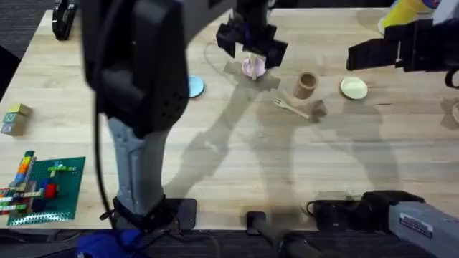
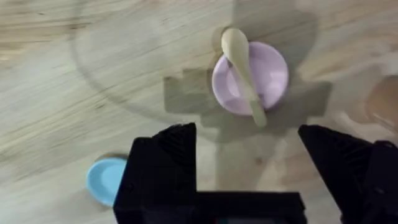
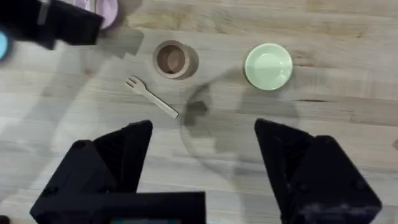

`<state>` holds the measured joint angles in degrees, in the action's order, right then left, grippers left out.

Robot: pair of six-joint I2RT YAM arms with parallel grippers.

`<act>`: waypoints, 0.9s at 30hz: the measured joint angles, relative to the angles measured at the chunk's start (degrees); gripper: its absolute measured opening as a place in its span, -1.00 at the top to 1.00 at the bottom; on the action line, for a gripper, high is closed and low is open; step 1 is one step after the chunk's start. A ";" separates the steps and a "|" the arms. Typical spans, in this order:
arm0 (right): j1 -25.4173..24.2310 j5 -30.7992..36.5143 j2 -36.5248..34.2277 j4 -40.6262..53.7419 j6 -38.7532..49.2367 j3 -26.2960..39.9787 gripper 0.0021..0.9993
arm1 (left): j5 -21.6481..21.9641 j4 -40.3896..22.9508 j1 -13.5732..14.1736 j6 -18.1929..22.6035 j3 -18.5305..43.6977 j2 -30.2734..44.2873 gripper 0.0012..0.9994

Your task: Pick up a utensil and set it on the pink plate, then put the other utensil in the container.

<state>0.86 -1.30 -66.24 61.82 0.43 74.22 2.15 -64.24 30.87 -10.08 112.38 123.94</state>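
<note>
The pink plate (image 2: 273, 74) lies on the wooden table with the pale wooden utensil (image 2: 244, 71) resting across it, both ends past the rim. My left gripper (image 2: 249, 162) hangs open above the plate (image 1: 251, 69), holding nothing. The wooden fork (image 3: 152, 98) lies flat on the table beside the tan container (image 3: 174, 59), which stands upright. My right gripper (image 3: 202, 162) hovers open high up to the right of them, with nothing between its fingers. From overhead, the fork (image 1: 290, 107) is just in front of the container (image 1: 306, 84).
A blue plate (image 1: 195, 87) sits left of the pink one and a yellow-green plate (image 1: 353, 88) right of the container. At the near left stand a green baseplate with bricks (image 1: 43, 188) and wooden blocks (image 1: 16, 118).
</note>
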 joint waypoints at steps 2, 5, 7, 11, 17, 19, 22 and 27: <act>0.00 -0.02 0.00 0.00 0.00 0.00 -1.00 | 0.01 -1.44 0.00 0.52 0.00 -2.75 -0.99; 0.00 -0.01 0.00 0.00 0.00 0.00 -1.00 | 0.03 -3.40 0.00 0.93 0.00 -6.40 -0.99; 0.00 0.00 0.00 0.00 0.00 0.00 -1.00 | 0.17 -4.64 0.00 1.11 0.02 -8.08 -0.99; 0.00 0.00 0.00 0.00 0.00 0.00 -1.00 | 0.63 -6.92 0.00 1.45 -1.40 -12.10 -0.99; 0.00 -0.02 0.00 0.00 0.00 0.00 -1.00 | 1.05 -2.52 -0.22 2.05 -11.38 -19.43 -0.99; 0.00 -0.01 0.00 0.00 0.00 0.00 -1.00 | 0.69 -1.73 -0.84 2.80 -15.16 -22.11 -0.99; 0.00 0.00 0.00 0.00 0.00 0.00 -1.00 | -2.73 -0.19 -3.25 5.30 -19.82 -25.66 -0.99; 0.00 0.00 0.00 0.00 0.00 0.00 -1.00 | -16.50 1.18 -11.62 13.95 -23.92 -30.26 -0.99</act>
<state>0.86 -1.30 -66.24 61.82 0.43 74.22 -14.35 -63.05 19.25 3.87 88.46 93.68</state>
